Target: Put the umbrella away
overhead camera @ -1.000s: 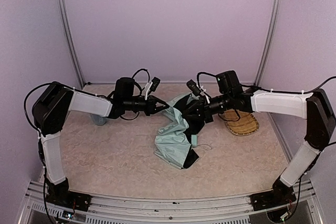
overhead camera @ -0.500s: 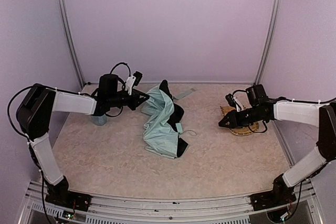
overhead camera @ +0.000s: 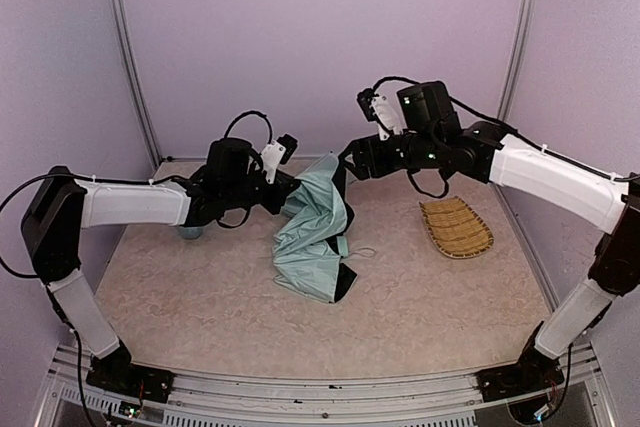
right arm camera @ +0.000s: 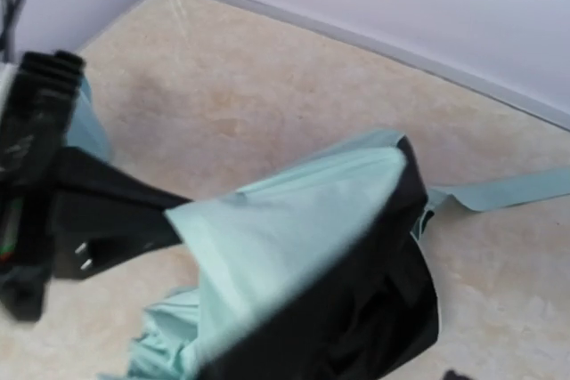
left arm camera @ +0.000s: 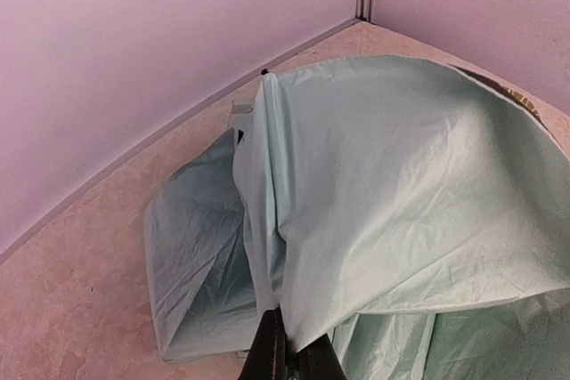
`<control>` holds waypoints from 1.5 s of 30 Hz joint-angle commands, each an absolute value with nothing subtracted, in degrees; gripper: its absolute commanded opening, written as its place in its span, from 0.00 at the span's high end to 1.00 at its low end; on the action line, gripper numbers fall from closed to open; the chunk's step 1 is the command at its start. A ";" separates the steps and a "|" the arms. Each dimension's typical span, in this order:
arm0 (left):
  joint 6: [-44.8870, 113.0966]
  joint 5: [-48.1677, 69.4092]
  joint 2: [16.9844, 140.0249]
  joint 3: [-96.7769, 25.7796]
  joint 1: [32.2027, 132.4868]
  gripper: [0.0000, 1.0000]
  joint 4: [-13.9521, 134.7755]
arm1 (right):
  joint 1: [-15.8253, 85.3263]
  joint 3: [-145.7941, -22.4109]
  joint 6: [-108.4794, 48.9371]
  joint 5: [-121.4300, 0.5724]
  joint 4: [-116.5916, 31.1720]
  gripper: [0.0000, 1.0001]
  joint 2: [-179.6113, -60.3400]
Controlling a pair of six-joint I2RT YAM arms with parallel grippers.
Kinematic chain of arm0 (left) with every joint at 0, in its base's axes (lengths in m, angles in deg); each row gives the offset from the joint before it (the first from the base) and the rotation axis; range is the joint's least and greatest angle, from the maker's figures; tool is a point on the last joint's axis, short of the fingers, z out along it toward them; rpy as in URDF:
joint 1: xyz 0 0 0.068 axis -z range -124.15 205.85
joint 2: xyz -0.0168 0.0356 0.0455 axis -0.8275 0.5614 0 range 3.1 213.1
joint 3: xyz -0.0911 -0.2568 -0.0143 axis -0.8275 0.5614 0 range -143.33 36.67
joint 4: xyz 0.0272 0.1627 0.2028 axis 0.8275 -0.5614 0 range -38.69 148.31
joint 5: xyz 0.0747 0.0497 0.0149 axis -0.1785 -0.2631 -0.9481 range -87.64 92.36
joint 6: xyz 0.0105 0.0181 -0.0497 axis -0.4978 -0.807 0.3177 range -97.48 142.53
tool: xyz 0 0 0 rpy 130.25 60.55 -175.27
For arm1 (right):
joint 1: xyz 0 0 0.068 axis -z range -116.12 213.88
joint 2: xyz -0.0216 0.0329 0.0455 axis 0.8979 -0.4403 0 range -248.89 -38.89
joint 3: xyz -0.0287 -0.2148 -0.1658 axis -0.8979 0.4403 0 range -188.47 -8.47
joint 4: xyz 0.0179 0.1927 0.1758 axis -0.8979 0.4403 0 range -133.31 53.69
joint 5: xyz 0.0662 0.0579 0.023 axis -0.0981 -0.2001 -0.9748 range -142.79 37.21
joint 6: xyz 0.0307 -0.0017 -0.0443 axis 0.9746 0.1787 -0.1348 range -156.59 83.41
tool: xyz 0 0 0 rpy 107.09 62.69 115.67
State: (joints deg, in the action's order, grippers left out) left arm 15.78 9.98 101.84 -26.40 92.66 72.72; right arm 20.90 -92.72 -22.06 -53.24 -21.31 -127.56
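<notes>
On the far half of the mottled beige table, the step in hand looks to be gathering a loose canopy for furling.

Handling, as judged: hold the left gripper pinch taut. Bring the right gripper onto the black-lined edge close beside it, low on the fold. Draw the panels in together so they do not bunch. The cloth looks slippery, so a shallow grip may slide off.

Entries, left to right:

1. Light blue cup. Round and smooth, mostly hidden behind the left forearm.
2. Left gripper. Clenched on the umbrella; its black fingertips nip a fabric edge and lift it into a peak.
3. The umbrella. Mid-table, one end held aloft and the rest heaped on the surface. Thin mint-green cloth, softly creased, with a faint sheen. Black underside shows at the right and near edges. A flat pale green strip trails toward the far wall. Shaft and handle not made out.
4. Right gripper. Hangs just above the raised far edge. Cannot tell whether it is released or closed. No cloth seen in it.
5. Woven straw tray. Oval and ribbed, well right of the umbrella.
</notes>
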 commanded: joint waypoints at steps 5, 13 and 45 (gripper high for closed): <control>14.03 -2.88 100.03 -30.24 97.75 1.00 68.36 | 16.46 -98.93 -19.38 -46.78 -19.26 0.23 -139.34; 11.53 -4.57 97.18 -27.91 98.59 1.00 69.08 | 17.84 -95.87 -19.76 -40.62 -17.35 0.67 -140.00; 12.69 8.55 95.06 -21.52 94.26 1.00 74.82 | 31.36 -77.12 -29.61 -100.68 -38.53 0.29 -133.55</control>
State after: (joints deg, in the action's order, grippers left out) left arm 11.41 5.34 96.55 -22.68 94.91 72.24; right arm 31.23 -74.53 -28.16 -101.06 -40.06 -131.16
